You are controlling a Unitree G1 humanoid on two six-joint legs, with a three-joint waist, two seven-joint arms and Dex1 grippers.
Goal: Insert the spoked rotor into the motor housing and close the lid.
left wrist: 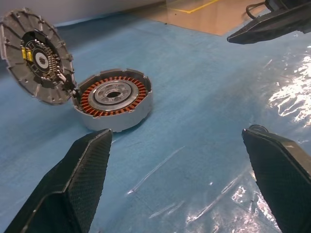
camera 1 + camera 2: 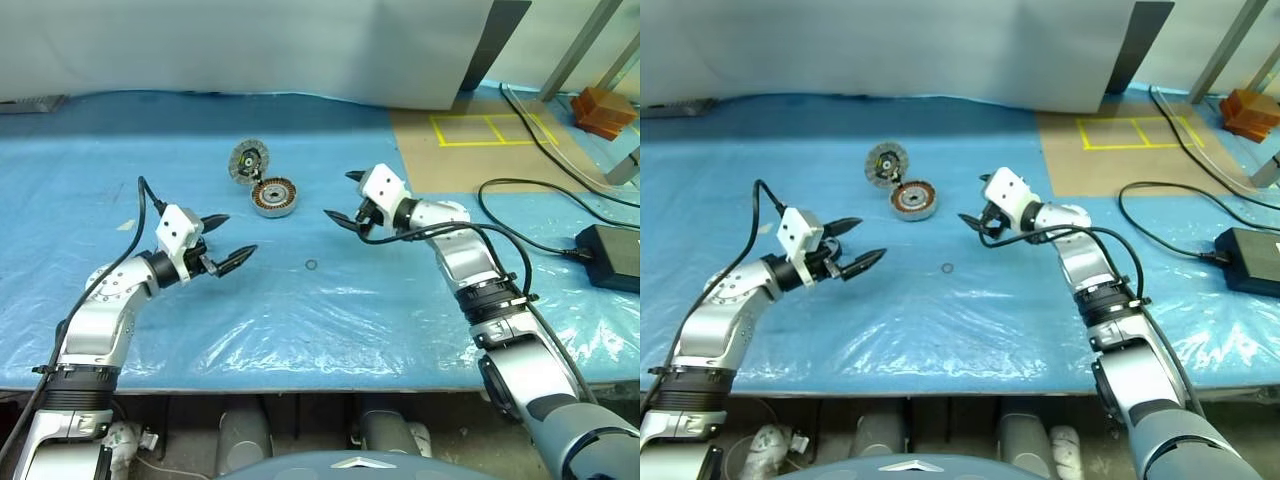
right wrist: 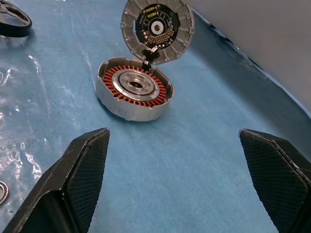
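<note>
Blue sheet (image 2: 300, 310) | motor housing (image 2: 274, 197) open | lid (image 2: 248, 160) propped upright

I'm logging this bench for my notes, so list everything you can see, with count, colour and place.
motor housing: one, grey with copper windings, mid-table, open on top
ribbed disc: one, grey with dark centre, standing on edge at the housing's far rim
small ring: one, dark, on the sheet nearer than the housing
blue sheet: one, covering the table
yellow tape rectangle: one, far right on the brown patch
orange block: one, far right corner
black box: one, right edge, with black cables
left hand: one, black fingers, open, left of the housing
right hand: one, black fingers, open, right of the housing
</note>
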